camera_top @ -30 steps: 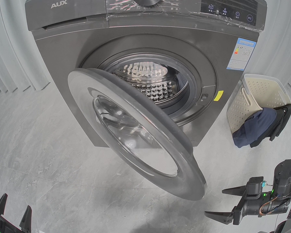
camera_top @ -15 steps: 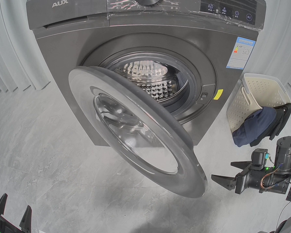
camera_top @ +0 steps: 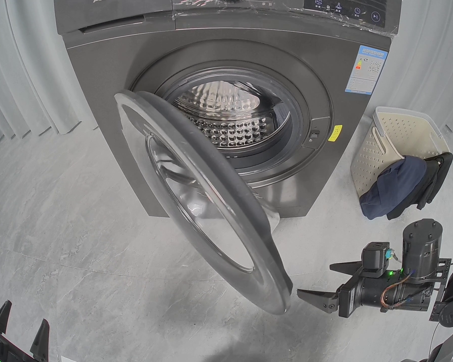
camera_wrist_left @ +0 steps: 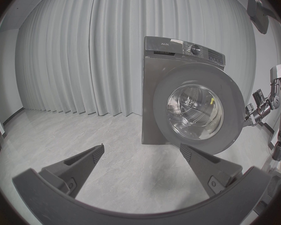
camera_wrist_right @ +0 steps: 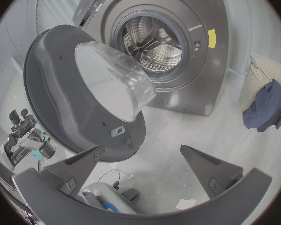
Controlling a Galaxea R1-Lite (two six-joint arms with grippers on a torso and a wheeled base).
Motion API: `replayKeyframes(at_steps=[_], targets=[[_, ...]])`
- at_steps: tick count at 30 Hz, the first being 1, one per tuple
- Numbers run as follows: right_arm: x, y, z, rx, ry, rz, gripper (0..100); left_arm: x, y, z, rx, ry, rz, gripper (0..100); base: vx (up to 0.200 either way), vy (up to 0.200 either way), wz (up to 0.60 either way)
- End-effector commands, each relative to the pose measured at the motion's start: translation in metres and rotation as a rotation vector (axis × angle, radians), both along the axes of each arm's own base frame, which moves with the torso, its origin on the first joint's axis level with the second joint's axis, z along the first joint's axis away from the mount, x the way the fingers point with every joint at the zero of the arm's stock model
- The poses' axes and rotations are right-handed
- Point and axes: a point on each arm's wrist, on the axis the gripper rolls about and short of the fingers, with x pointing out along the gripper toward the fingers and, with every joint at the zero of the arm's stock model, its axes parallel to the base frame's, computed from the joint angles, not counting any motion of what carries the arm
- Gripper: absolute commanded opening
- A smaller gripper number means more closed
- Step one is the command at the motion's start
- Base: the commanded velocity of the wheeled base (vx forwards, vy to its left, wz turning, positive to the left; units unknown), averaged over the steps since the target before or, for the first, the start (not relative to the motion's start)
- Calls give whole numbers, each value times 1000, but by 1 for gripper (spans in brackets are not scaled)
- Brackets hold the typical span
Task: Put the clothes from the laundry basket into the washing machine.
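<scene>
The grey washing machine point(camera_top: 110, 76) stands with its round door point(camera_top: 206, 197) swung wide open, and the steel drum point(camera_top: 226, 111) shows nothing inside. To its right a cream laundry basket point(camera_top: 402, 131) leans on the floor. A navy garment point(camera_top: 395, 187) and a black one point(camera_top: 435, 177) hang over its rim. My right gripper point(camera_top: 317, 280) is open, well above the floor just right of the door's lower edge and short of the basket. My left gripper point(camera_top: 25, 313) is open high above the floor at the lower left. The right wrist view shows the door point(camera_wrist_right: 62, 103), the drum point(camera_wrist_right: 153, 47) and the navy garment point(camera_wrist_right: 265, 103).
White curtains point(camera_wrist_left: 68, 63) hang behind and beside the machine. Grey tiled floor point(camera_top: 60, 217) lies open to the left of the door. A cable and a small device point(camera_wrist_right: 115, 185) lie on the floor near my right gripper.
The head view has shifted. The door now stands more edge-on, swung wider. My right gripper moved left toward the door's lower edge. The left gripper has not moved.
</scene>
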Motion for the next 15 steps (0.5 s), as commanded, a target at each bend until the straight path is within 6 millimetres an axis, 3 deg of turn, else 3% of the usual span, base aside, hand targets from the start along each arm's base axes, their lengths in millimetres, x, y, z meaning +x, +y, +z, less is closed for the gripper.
replayKeyframes(at_steps=[1, 7, 8, 9, 15], targets=[[-2, 2, 5, 23, -15, 7, 100, 0, 0, -5, 0, 4, 1, 100, 0, 0, 0], [29, 14, 12, 43, -36, -123, 100, 0, 0, -5, 0, 4, 1, 100, 0, 0, 0], [44, 23, 12, 64, -33, -177, 100, 0, 0, -5, 0, 4, 1, 100, 0, 0, 0], [44, 23, 12, 64, -33, -177, 100, 0, 0, -5, 0, 4, 1, 100, 0, 0, 0], [91, 39, 3, 74, -34, -287, 100, 0, 0, -5, 0, 4, 1, 100, 0, 0, 0]])
